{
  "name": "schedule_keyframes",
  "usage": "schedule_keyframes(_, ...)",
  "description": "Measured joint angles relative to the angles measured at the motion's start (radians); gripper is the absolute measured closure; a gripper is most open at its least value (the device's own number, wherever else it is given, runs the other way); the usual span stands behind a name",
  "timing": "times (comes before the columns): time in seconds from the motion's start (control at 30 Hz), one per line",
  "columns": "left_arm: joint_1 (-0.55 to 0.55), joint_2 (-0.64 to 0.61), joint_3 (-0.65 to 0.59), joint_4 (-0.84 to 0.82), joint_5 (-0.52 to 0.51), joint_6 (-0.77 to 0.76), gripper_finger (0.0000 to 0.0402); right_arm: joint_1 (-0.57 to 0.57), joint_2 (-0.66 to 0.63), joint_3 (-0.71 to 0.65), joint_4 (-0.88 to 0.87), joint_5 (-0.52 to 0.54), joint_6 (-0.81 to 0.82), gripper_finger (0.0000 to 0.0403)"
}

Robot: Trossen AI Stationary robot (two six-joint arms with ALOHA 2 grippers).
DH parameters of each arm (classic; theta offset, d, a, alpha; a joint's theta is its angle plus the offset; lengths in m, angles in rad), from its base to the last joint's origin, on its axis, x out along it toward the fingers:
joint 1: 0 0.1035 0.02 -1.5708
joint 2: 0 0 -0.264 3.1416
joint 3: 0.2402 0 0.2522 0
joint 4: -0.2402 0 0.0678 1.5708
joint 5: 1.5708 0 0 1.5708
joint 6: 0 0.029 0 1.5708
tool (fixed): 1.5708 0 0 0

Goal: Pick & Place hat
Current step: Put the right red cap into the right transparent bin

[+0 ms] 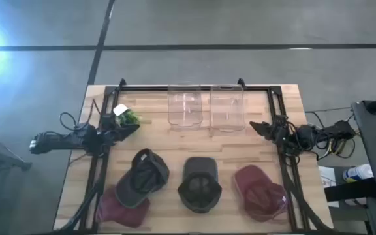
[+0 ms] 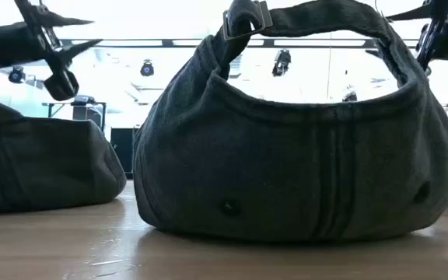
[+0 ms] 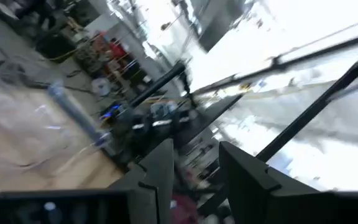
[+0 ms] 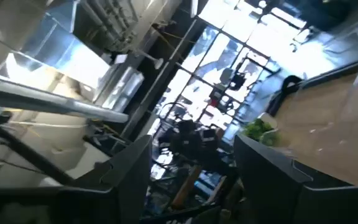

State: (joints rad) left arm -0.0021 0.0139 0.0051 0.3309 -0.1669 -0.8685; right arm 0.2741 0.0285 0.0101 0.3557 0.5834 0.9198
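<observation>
While both my hands hang apart and empty, left hand [image 1: 134,127] and right hand [image 1: 254,126], no hat is picked yet. Next I must reach down to a hat, maybe the grey hat [image 1: 199,184].

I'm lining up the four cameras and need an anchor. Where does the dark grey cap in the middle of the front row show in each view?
High view: dark grey cap, front row centre, between two maroon caps.
Low view: fills the centre.
Left wrist view: not in it.
Right wrist view: not in it.
Shared landmark: the wooden table.
</observation>
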Motion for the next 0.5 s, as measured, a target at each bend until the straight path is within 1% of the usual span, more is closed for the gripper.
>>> schedule_keyframes(0.17,0.000,0.000,0.000,0.182,0.000,0.072,0.0280,0.000,0.001,0.000,-0.004,-0.008,0.051,0.0181)
schedule_keyframes(0.27,0.000,0.000,0.000,0.240,0.000,0.107,0.0280,0.000,0.001,0.000,-0.008,-0.013,0.090,0.0181)
schedule_keyframes(0.33,0.000,0.000,0.000,0.249,-0.004,0.108,0.0280,0.000,0.007,0.000,-0.017,-0.036,0.124,0.0181)
schedule_keyframes(0.43,0.000,0.003,0.000,0.251,-0.048,0.109,0.0280,0.000,0.029,0.000,-0.101,-0.084,0.217,0.0181)
schedule_keyframes(0.5,0.000,0.008,0.000,0.250,-0.116,0.109,0.0280,0.000,0.055,0.000,-0.203,-0.124,0.316,0.0181)
